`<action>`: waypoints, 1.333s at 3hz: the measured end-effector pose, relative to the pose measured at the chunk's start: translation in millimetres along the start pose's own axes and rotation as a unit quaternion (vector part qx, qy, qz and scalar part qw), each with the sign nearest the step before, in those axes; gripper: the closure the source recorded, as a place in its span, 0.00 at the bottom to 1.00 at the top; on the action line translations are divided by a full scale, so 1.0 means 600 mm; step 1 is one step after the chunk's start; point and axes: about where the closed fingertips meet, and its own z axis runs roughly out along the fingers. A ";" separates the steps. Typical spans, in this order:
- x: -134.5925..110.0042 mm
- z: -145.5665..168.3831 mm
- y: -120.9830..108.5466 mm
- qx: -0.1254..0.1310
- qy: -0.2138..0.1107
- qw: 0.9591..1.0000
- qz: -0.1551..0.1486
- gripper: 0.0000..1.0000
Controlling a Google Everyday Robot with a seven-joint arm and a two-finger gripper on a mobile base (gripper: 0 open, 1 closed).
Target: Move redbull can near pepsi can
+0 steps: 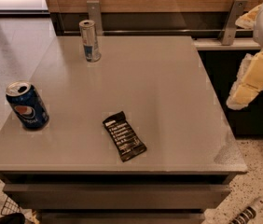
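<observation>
The redbull can [90, 40], slim and silver with blue panels, stands upright near the back edge of the grey table [169, 101], left of centre. The pepsi can [27, 105], stouter and dark blue with a round logo, stands upright near the table's left edge, well in front of the redbull can. My arm with the gripper [250, 80] shows as white and pale yellow parts at the right edge of the view. It is beyond the table's right side, far from both cans, and holds nothing that I can see.
A black snack bar wrapper [124, 136] lies flat at the front middle of the table. A wooden wall with two metal brackets [94, 14] runs behind the table. A dark recess shows at the right. Speckled floor lies around.
</observation>
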 end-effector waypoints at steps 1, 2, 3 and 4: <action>-0.025 0.067 -0.050 0.010 -0.075 0.996 0.040 0.00; -0.082 0.157 -0.094 0.012 -0.214 0.972 0.096 0.00; -0.131 0.194 -0.131 0.032 -0.308 0.943 0.123 0.00; -0.187 0.208 -0.161 0.060 -0.389 0.908 0.144 0.00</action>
